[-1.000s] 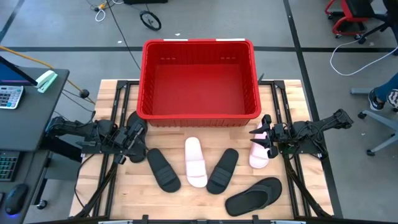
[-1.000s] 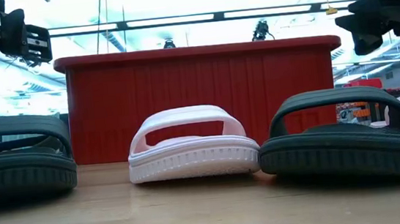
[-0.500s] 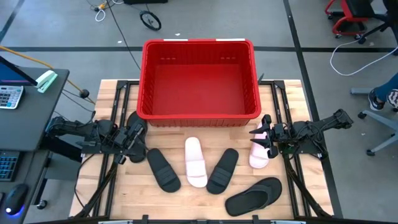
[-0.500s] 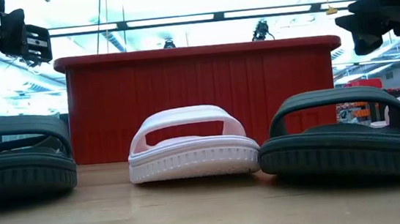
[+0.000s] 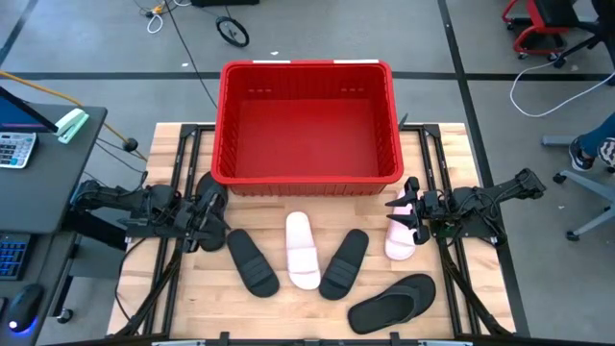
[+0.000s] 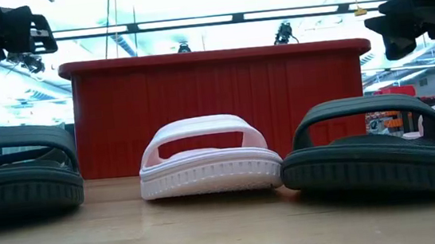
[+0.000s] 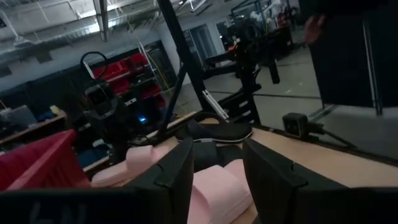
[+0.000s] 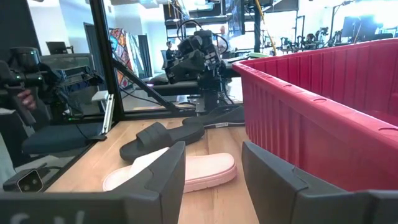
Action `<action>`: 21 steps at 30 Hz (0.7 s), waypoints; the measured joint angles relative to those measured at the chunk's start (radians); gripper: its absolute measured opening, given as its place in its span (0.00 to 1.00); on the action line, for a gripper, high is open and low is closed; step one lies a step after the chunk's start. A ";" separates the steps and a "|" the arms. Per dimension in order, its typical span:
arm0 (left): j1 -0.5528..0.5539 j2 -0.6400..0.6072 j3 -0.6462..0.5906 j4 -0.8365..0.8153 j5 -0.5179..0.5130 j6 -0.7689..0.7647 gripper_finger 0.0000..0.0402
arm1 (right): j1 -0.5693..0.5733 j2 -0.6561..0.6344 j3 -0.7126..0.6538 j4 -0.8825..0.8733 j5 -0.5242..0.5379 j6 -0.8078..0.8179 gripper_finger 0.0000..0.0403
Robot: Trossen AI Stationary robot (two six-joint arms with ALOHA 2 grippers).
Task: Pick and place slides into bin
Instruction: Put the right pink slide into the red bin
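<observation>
The red bin [image 5: 306, 125] stands at the table's far middle. Six slides lie flat on their soles in front of it. A black one [image 5: 205, 188] is at the left, partly under my left gripper [image 5: 215, 217]. A black one [image 5: 252, 261], a pale pink one [image 5: 302, 251] and a black one [image 5: 344, 263] lie in the middle. A black one [image 5: 392, 301] lies near the front right. A pale pink one [image 5: 400, 238] lies below my right gripper [image 5: 400, 213]. Both grippers are open, empty and above the table, as the low view shows for the left gripper [image 6: 29, 36] and the right gripper [image 6: 401, 28].
Black frame rails [image 5: 178, 192] run along the table's left side, and more rails [image 5: 437, 183] run along its right side. A desk with a calculator [image 5: 14, 149] stands to the left, off the table. A strip of bare wood [image 5: 288, 312] lies along the near edge.
My left gripper has turned a little, as the low view shows. The slides and the bin lie as before.
</observation>
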 joint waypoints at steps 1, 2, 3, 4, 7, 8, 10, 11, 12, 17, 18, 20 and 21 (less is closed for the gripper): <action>0.000 0.000 0.000 0.001 0.000 0.003 0.35 | 0.000 0.000 0.000 0.000 0.000 0.000 0.41; 0.000 0.000 0.000 0.005 0.000 0.002 0.35 | 0.000 0.000 0.000 0.000 0.000 0.000 0.41; 0.000 0.000 0.000 0.008 0.000 -0.008 0.35 | 0.000 0.000 0.000 0.000 0.000 0.000 0.41; 0.000 0.000 0.000 0.012 0.001 -0.053 0.35 | 0.000 0.000 0.000 0.000 0.000 0.000 0.41; -0.001 0.000 0.000 0.076 0.001 -0.276 0.35 | 0.000 0.000 0.000 0.000 0.000 -0.001 0.41; -0.001 0.000 0.000 0.101 -0.001 -0.356 0.36 | 0.000 0.000 0.000 0.000 0.004 -0.005 0.41; -0.001 0.000 0.000 0.176 -0.001 -0.522 0.37 | 0.000 0.000 0.001 0.001 0.019 -0.008 0.41; -0.001 0.000 0.002 0.231 -0.001 -0.593 0.37 | -0.001 0.001 0.004 -0.001 0.022 -0.007 0.41; -0.001 -0.001 0.009 0.262 0.000 -0.657 0.37 | -0.001 0.002 0.008 -0.003 0.023 -0.003 0.41; -0.001 -0.001 0.061 0.366 0.000 -0.727 0.38 | -0.001 0.005 0.023 -0.002 0.023 -0.018 0.41; -0.001 -0.001 0.067 0.366 0.000 -0.727 0.38 | -0.001 0.005 0.023 -0.004 0.023 -0.040 0.41; -0.001 0.000 0.074 0.373 0.000 -0.728 0.37 | -0.001 0.005 0.023 -0.008 0.023 -0.088 0.41; -0.001 0.000 0.076 0.381 0.000 -0.728 0.37 | -0.001 0.005 0.023 -0.012 0.023 -0.114 0.41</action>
